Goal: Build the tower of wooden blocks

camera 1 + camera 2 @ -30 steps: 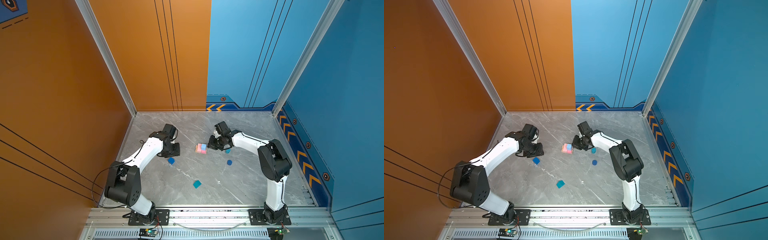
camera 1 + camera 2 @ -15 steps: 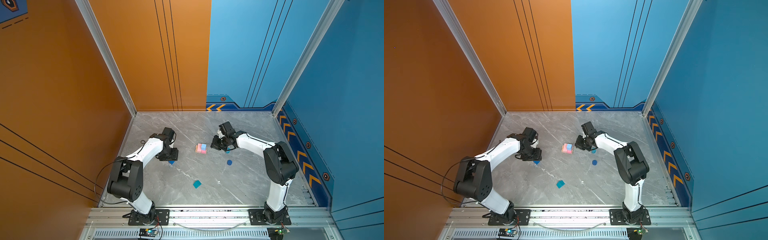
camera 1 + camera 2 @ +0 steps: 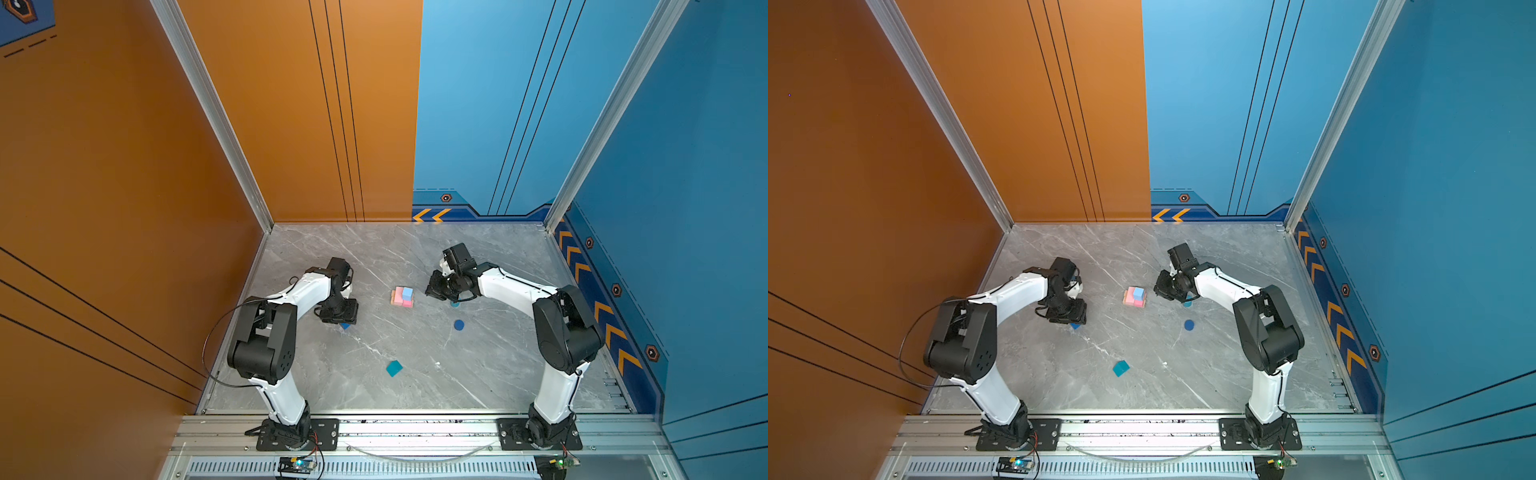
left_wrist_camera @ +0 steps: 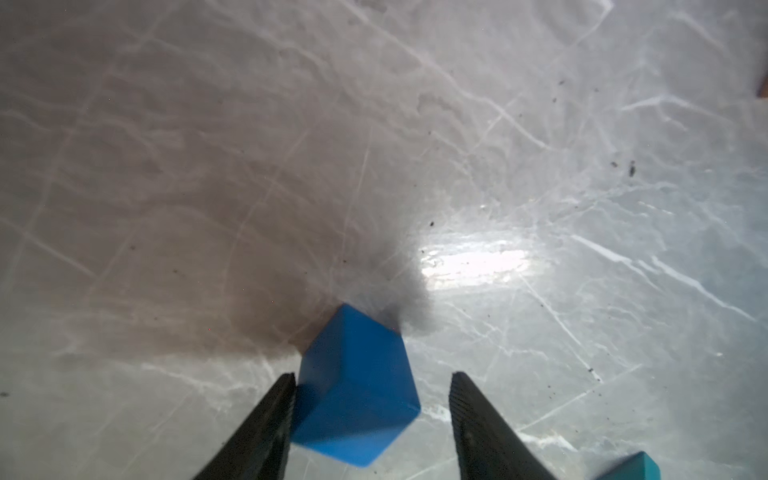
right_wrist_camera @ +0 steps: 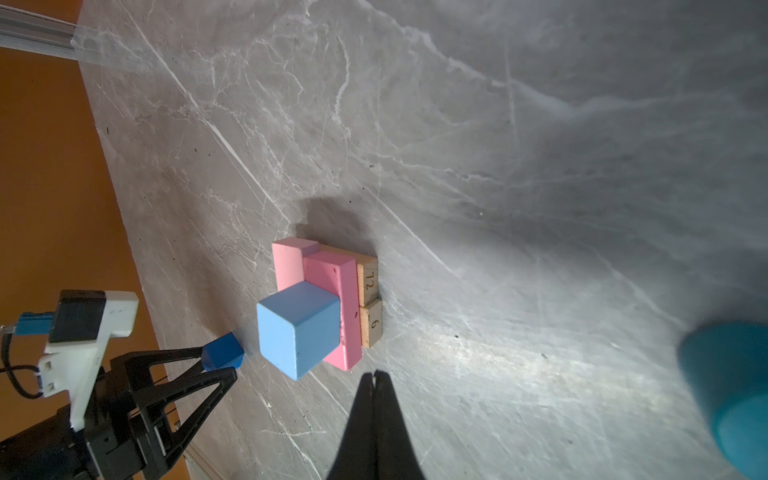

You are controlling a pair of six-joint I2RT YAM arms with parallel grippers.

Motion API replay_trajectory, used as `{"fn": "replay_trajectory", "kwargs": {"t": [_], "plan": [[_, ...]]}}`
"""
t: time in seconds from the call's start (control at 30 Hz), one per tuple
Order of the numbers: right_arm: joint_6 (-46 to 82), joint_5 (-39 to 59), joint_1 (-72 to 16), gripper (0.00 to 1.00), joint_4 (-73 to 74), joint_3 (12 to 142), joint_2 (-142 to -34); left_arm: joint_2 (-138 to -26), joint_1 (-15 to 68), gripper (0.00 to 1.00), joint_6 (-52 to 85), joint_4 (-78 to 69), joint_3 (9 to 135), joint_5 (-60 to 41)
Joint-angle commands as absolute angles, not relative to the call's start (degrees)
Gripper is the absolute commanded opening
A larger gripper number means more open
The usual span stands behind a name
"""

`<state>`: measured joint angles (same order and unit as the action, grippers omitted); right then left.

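The wood block tower point(image 3: 402, 296) point(image 3: 1135, 296) stands mid-table: two tan bars point(image 5: 369, 286) at the bottom, two pink bars point(image 5: 332, 286) across them, and a light-blue cube point(image 5: 297, 326) on top. My left gripper point(image 4: 372, 376) point(image 3: 347, 319) is open and straddles a dark-blue cube point(image 4: 357, 386) point(image 5: 222, 352) that rests on the table. One finger touches the cube and a gap shows at the other. My right gripper point(image 5: 375, 374) point(image 3: 432, 290) is shut and empty, just right of the tower.
A teal cube point(image 3: 394, 368) point(image 3: 1121, 368) lies toward the front. A dark-blue cylinder point(image 3: 458, 325) point(image 3: 1189, 325) and a teal cylinder point(image 3: 455, 304) point(image 5: 731, 390) sit under and beside the right arm. Walls enclose the table on three sides.
My left gripper has come forward and down over the dark-blue cube. The right arm's elbow has swung to the right while its gripper has stayed shut near the tower.
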<state>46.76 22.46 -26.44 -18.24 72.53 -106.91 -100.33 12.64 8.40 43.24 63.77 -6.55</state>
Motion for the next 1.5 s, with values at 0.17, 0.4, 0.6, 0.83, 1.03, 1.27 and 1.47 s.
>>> {"fn": "replay_trajectory", "kwargs": {"t": [0.17, 0.4, 0.6, 0.83, 1.03, 1.27, 1.47], "plan": [[46.14, 22.85, -25.75, 0.03, -16.86, 70.77, -105.02, -99.12, 12.78, 0.52, 9.28, 43.75, 64.25, -8.27], [46.21, 23.03, -25.75, 0.03, -16.78, 70.83, -105.18, -99.09, 13.25, 0.39, 10.83, 44.85, 64.49, -8.74], [46.16, 23.03, -25.75, 0.04, -16.79, 70.67, -105.14, -99.85, 14.13, 0.39, 11.78, 45.11, 64.53, -9.05], [46.21, 23.03, -25.75, 0.04, -16.78, 70.49, -105.09, -99.95, 14.06, 0.43, 12.82, 45.24, 65.38, -7.80], [46.21, 22.86, -25.75, 0.04, -16.76, 70.23, -105.02, -100.60, 13.95, 0.44, 13.71, 45.34, 66.80, -6.79], [46.16, 22.77, -25.58, 0.04, -16.65, 69.92, -104.85, -102.05, 13.93, 0.37, 13.98, 45.43, 67.04, -6.31], [46.16, 22.68, -25.53, 0.04, -16.62, 69.62, -104.62, -102.57, 13.97, 0.29, 14.33, 45.43, 67.12, -6.40]]}}
